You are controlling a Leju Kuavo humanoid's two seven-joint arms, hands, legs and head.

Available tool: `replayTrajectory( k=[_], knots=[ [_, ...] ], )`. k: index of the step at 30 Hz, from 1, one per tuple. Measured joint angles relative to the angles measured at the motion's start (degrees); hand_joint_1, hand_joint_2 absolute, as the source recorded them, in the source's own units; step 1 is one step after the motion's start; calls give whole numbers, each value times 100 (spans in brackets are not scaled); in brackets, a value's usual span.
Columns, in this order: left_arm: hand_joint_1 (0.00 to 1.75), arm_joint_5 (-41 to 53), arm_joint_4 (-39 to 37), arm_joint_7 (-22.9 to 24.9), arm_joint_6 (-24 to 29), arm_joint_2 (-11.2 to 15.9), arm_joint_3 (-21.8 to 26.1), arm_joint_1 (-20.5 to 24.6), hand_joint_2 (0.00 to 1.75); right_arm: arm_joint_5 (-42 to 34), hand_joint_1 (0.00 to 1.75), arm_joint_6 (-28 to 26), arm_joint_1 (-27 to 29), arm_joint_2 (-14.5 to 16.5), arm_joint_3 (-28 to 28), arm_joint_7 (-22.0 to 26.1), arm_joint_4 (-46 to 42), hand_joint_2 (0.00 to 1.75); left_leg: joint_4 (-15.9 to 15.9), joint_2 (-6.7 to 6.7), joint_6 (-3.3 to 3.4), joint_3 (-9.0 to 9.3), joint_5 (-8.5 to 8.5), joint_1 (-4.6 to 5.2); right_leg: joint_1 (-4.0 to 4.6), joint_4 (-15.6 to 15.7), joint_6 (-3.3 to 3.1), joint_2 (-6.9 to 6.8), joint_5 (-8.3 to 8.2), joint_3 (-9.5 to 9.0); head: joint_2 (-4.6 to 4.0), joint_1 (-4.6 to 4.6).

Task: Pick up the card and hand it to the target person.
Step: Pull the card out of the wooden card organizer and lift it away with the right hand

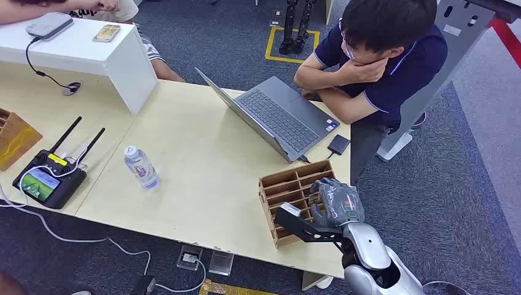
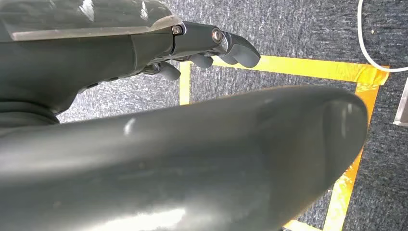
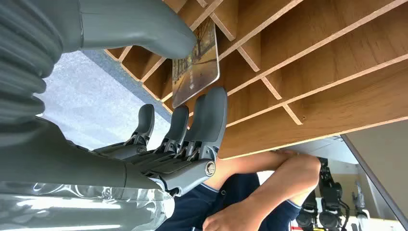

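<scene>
Right hand (image 3: 159, 72) is open around the card (image 3: 196, 62), thumb and fingers not yet closed on it, at the wooden rack (image 1: 295, 200); left hand (image 2: 144, 53), fingers curled, holds nothing.

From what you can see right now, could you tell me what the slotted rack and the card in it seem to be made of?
The slotted rack looks like unfinished fibreboard or thin plywood: matte brown faces with paler cut edges. The card looks like glossy printed plastic or coated card, thin and flat, bearing a photo-like picture; which of the two is unclear. The right hand has fingers of matte grey, apparently plastic.
</scene>
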State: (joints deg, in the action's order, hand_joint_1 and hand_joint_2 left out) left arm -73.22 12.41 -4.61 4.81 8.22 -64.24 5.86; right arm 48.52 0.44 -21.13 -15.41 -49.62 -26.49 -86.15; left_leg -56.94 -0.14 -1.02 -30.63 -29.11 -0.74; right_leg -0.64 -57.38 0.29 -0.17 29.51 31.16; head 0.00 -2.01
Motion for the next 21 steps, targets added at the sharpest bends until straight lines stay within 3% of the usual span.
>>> replayTrajectory(
  k=[21],
  knots=[
    [0, 0, 1, 0, 0, -2, 0, 0, 0, -56, 117, -61, -14, 1, 9, 45, 340, 175, 0, 0, 0, 0, 0, 0, 0, 0, 0, 0, 0, 0, 0, 0]
  ],
)
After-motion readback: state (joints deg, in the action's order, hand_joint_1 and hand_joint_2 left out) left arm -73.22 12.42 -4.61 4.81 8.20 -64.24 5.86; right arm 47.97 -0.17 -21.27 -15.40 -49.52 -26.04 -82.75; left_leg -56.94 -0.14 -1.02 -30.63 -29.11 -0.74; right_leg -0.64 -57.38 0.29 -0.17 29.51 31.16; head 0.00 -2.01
